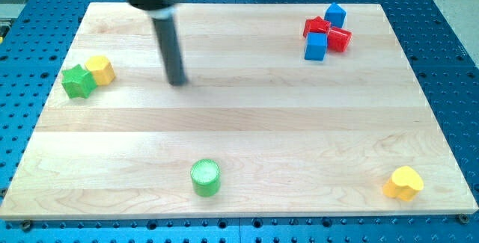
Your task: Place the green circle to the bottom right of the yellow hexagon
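Note:
The green circle (205,177) is a short cylinder near the view's bottom, left of centre. The yellow hexagon (99,70) sits at the view's left edge of the board, touching a green star (78,81) on its lower left. My tip (177,81) is in the upper left part of the board. It is to the right of the yellow hexagon and well above the green circle, touching no block.
At the view's top right, a blue cube, a blue triangle, a red star (317,27) and a red cylinder (339,39) form a cluster. A yellow heart-shaped block (403,183) lies at the bottom right corner. The wooden board (247,116) rests on a blue perforated table.

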{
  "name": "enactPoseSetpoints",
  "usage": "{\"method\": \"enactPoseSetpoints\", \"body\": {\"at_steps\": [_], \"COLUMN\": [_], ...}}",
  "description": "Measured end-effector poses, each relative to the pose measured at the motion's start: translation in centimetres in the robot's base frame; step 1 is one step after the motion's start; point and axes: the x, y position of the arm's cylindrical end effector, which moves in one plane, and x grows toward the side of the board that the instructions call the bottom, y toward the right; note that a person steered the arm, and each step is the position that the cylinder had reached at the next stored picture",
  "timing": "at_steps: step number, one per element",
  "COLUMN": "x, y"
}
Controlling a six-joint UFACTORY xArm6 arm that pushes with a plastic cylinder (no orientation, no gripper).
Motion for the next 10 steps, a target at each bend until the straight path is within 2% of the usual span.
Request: {"method": "enactPoseSetpoints", "body": {"at_steps": [1, 2, 3, 4, 5, 6, 7, 8, 9, 10], "x": [6.5, 13.0, 19.5, 18.3, 13.9, 14.2, 10.0, 7.2, 9.2, 10.5], "y": [9.0, 11.6, 5.6, -0.2, -0.6, 2.7, 4.1, 8.4, -0.4, -2.1]}}
